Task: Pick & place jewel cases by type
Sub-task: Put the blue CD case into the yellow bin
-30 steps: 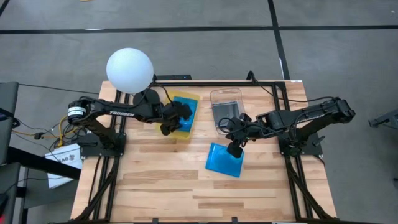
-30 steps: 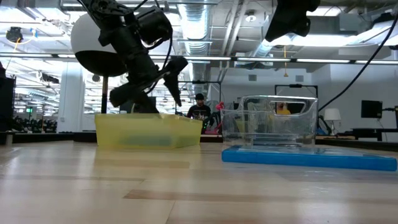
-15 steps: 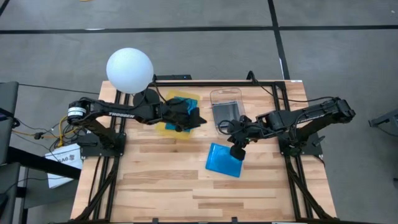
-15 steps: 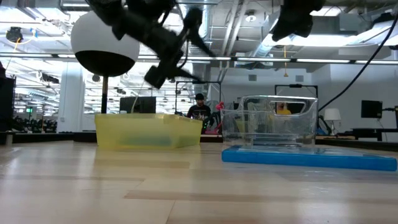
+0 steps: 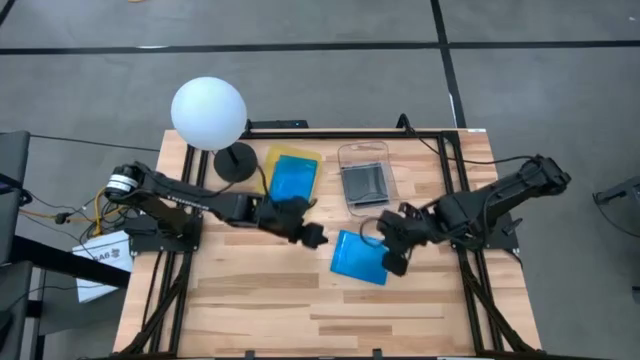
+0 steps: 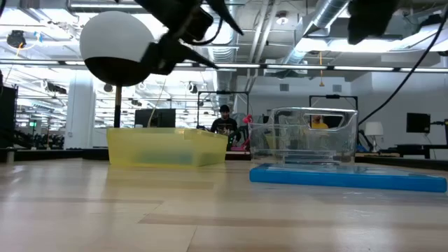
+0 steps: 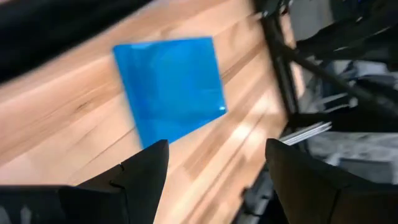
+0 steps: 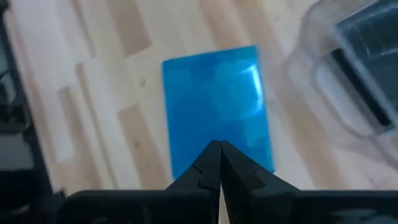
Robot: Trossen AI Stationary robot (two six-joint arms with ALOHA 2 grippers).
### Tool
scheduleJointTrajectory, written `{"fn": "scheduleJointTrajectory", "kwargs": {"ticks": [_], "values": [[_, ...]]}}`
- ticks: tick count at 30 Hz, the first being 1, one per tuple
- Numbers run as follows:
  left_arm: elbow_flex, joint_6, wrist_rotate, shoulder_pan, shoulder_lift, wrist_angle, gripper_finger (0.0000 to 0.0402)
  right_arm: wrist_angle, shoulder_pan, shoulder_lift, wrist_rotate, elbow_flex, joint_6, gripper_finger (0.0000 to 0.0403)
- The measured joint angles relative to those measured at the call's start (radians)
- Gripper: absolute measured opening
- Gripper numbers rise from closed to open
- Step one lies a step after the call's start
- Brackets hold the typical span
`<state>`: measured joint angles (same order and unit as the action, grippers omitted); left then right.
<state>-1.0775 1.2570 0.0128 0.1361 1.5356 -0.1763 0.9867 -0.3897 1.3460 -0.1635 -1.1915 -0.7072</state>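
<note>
blue jewel case (image 5: pixel 359 258) lies flat on the wooden table (image 5: pixel 250 300), near the middle, with nothing holding it. left gripper (image 5: pixel 312 238) hangs just beside its edge, fingers apart and empty. right gripper (image 5: pixel 392 262) sits at the case's other side, fingers pressed together. another blue case (image 5: pixel 292 180) rests in the yellow tray (image 5: pixel 275 155); a grey case (image 5: pixel 364 182) lies in the clear container (image 5: pixel 362 152).

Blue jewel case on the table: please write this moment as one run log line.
blue jewel case: flat on table, not held | left hand: open, empty, beside it | right hand: shut, empty, above its edge | yellow tray: one blue case inside
</note>
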Motion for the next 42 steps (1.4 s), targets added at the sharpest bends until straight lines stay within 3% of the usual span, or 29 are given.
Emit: {"fn": "scheduleJointTrajectory", "kwargs": {"ticks": [4, 10, 16, 21, 31, 36, 42], "values": [[0.0, -0.023, 0.082, 0.073, 0.0, -0.046, 0.0261, 0.019, -0.1, 0.0, -0.023, 0.0, -0.015, 0.0], [0.0, -0.098, 0.14, 0.146, 0.003, -0.052, 0.0261, 0.096, -0.213, 0.0, -0.071, 0.0, -0.172, 0.0], [0.0, -0.155, 0.141, 0.179, 0.006, -0.063, 0.0261, 0.137, -0.273, 0.0, -0.06, 0.0, -0.287, 0.0], [0.0, -0.153, 0.089, 0.178, 0.011, -0.083, 0.0261, 0.138, -0.287, 0.0, 0.038, 0.0, -0.337, 0.0], [0.0, -0.115, 0.076, 0.203, 0.185, -0.077, 0.0261, 0.088, -0.396, 0.0, 0.07, 0.158, -0.741, 0.0], [0.0, -0.066, 0.08, 0.204, 0.256, -0.053, 0.0261, 0.023, -0.43, 0.001, 0.068, 0.225, -0.818, 0.0], [0.0, 0.02, 0.085, 0.204, 0.323, -0.029, 0.0261, -0.041, -0.434, 0.044, 0.074, 0.277, -0.802, 0.0]]}}
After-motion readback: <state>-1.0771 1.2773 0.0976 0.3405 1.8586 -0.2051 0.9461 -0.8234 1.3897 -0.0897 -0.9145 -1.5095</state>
